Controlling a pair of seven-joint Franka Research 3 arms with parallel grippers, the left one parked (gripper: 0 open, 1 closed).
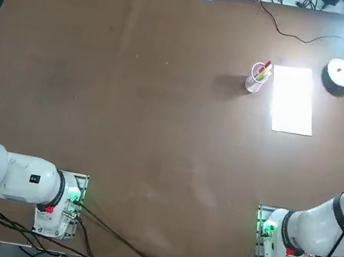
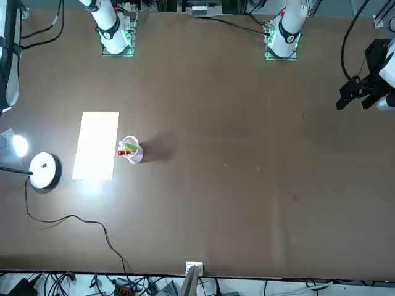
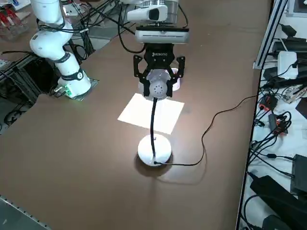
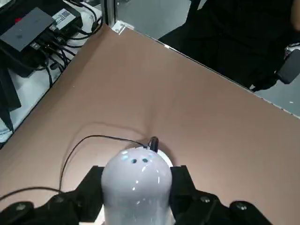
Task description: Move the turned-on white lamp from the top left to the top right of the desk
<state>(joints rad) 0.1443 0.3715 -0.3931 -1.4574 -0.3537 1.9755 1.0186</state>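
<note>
The lamp (image 3: 154, 148) is hanging lit just above the desk (image 1: 147, 117), just beside the white paper sheet (image 1: 294, 99), on the side away from the pen cup (image 1: 258, 77); the right gripper (image 3: 159, 86) is clasping its head.

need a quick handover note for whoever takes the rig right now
Right gripper: at the lamp's head, one finger on each side; it is clamped.
Lamp: lit, disc base hanging just above the desk at the top right in the top view, beside the paper sheet, with the cup of pens beyond the sheet. Its cord trails off the far edge.
Not done: lamp is not yet set down.
Left: set the lamp down, release, then lift the arm clear.
</note>
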